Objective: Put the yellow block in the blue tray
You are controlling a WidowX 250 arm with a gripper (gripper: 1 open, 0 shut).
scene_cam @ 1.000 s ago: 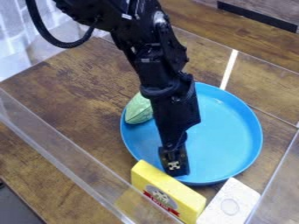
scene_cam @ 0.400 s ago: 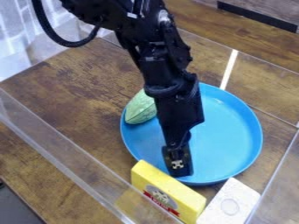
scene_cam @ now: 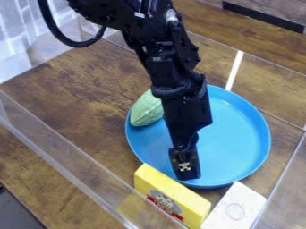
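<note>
Nearest the camera sat a white speckled square [scene_cam: 234, 211], at the bottom edge of the wooden table [scene_cam: 72, 98], partly cut off by the frame. Just left of it lay the yellow block [scene_cam: 170, 195] — a bright bar set at a slant, its long side running from upper left to lower right. It rested on the wood, outside the blue tray [scene_cam: 239, 134] and close to that tray's near rim.

Above the block hung the gripper [scene_cam: 183, 165], pointing steeply down at the end of the black arm [scene_cam: 162, 63]. Its tip stood over the tray's near rim, right beside the block's far edge; whether it touched the block could not be made out from this angle. The jaws were closed together and held nothing.

The blue tray was a big round shallow plate with a raised rim, and its inside was mostly bare, with the arm crossing in front of it. Against its left rim lay a green textured oval [scene_cam: 146, 111], half hidden behind the arm. A clear plastic wall [scene_cam: 48, 152] ran along the table's left and near sides.
</note>
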